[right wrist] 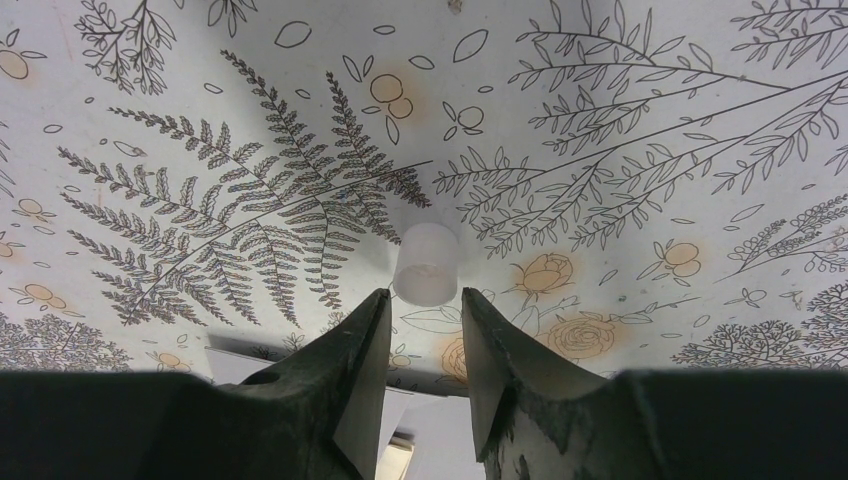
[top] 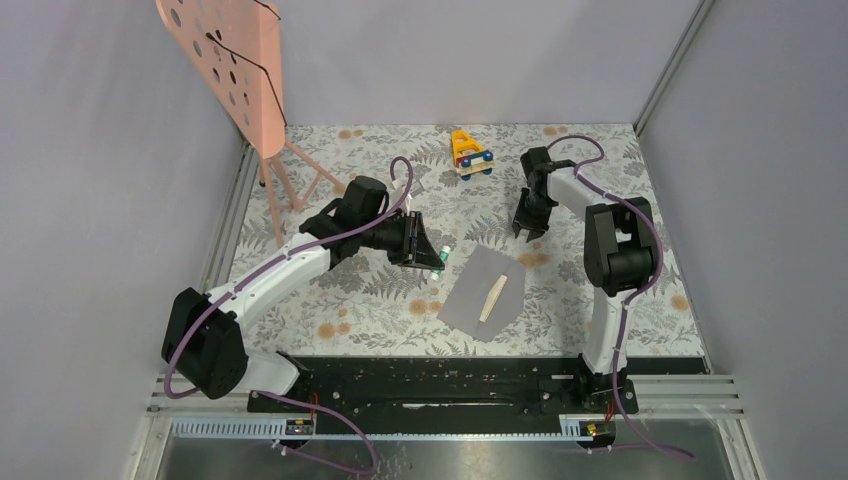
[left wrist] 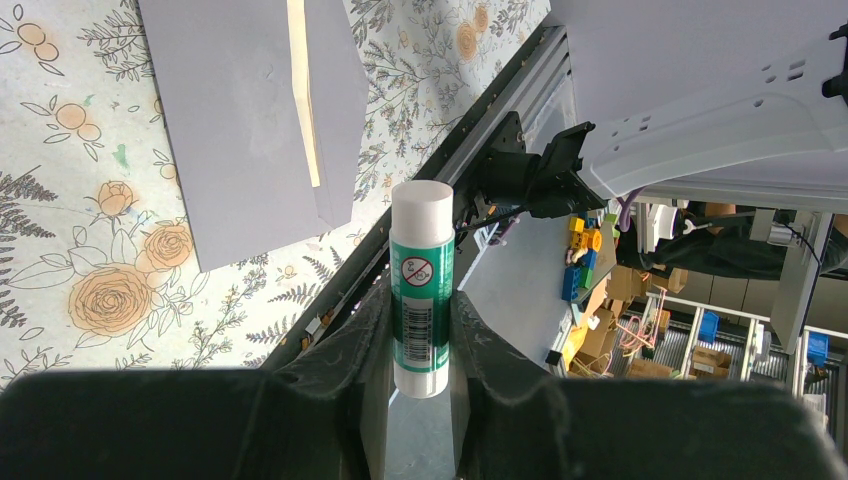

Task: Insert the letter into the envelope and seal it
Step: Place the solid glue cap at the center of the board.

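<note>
toy car [top: 471, 154]: yellow, blue wheels, far centre | pink perforated panel [top: 232, 60]: far-left corner | table [top: 340, 300]: floral cover

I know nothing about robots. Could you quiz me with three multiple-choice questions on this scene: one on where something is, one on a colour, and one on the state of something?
1. Where is the toy car?
A) on the envelope
B) at the far end, apart from the envelope
C) in the right arm's jaws

2. What colour is the envelope?
A) pink
B) grey-lilac
C) yellow

3. What are the left arm's jaws doing?
A) standing wide open and empty
B) pinching the envelope
C) clamped on a glue stick

Answers:
1 B: the overhead view shows the car far from the arms' bases.
2 B: the flat paper looks grey-lilac from above.
3 C: the left wrist view shows the tube squeezed between them.
</note>
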### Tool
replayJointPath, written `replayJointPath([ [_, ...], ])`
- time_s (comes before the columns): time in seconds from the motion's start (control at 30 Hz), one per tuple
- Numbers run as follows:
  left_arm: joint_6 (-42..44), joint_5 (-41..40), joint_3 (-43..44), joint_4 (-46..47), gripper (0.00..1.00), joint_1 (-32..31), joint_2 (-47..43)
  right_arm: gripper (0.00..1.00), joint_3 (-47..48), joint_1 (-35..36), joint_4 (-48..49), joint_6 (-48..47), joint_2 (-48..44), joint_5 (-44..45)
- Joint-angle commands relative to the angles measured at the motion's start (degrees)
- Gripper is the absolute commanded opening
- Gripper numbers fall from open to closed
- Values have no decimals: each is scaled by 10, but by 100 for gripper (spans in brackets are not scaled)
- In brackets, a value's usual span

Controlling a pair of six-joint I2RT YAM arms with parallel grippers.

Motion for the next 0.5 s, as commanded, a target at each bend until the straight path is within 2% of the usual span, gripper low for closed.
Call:
replayJointPath([
  [0.0,8,9,22,13,0,0,-8,40,12,7,-16,-4,-14,5],
  [0.27,8,11,24,12,0,0,-7,43,11,7,-19,-6,-19,-3],
  [0.47,11,15,31,11,0,0,-2,53,13,7,-20,-21,-105,-36],
])
